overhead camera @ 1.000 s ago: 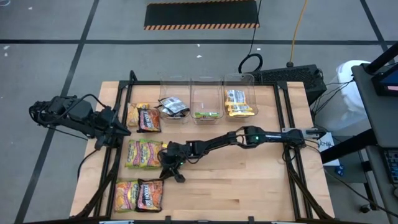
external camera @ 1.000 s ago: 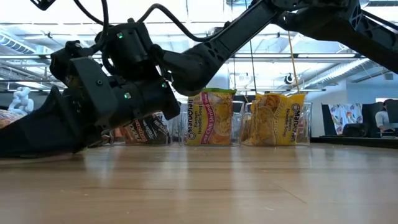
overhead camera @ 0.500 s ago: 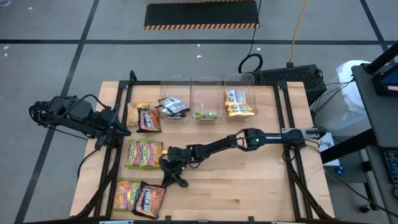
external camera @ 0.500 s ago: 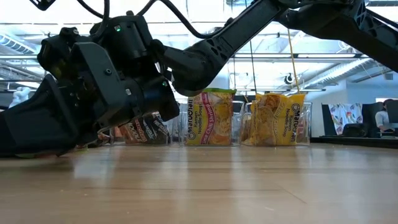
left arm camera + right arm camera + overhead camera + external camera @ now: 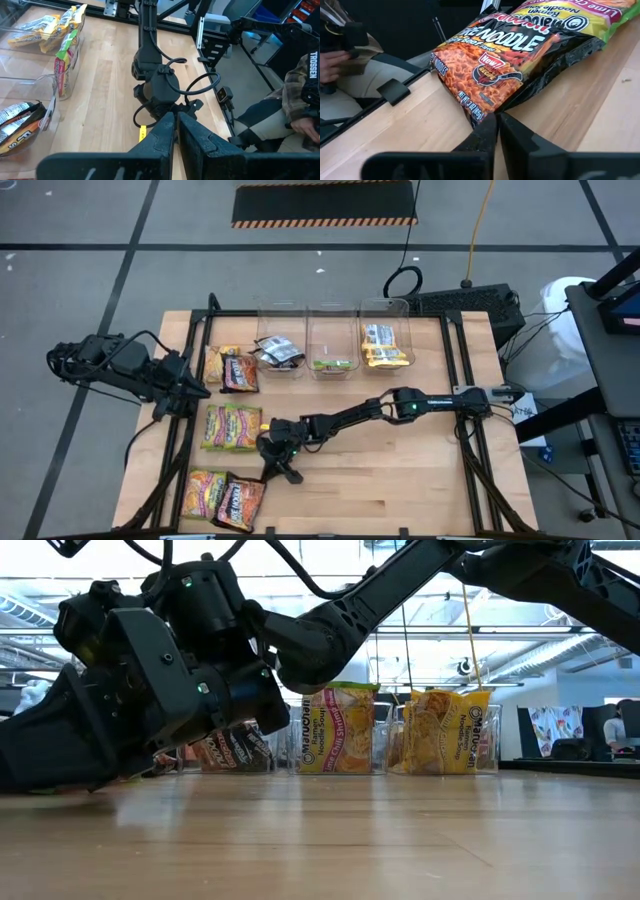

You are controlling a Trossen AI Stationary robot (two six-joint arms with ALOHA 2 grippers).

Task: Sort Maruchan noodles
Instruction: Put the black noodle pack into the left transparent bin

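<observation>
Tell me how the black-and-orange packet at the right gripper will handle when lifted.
The black-and-orange packet looks crinkly and thin, so it will likely droop from the right gripper pinching its corner. Its glossy film may slip. Flat and small, it is probably light.

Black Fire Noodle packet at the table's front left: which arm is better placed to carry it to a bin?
The right. Its claw is shut on the corner of the black packet at the table's front left. The left claw sits shut at the table's left edge, holding nothing, farther from that packet.
</observation>
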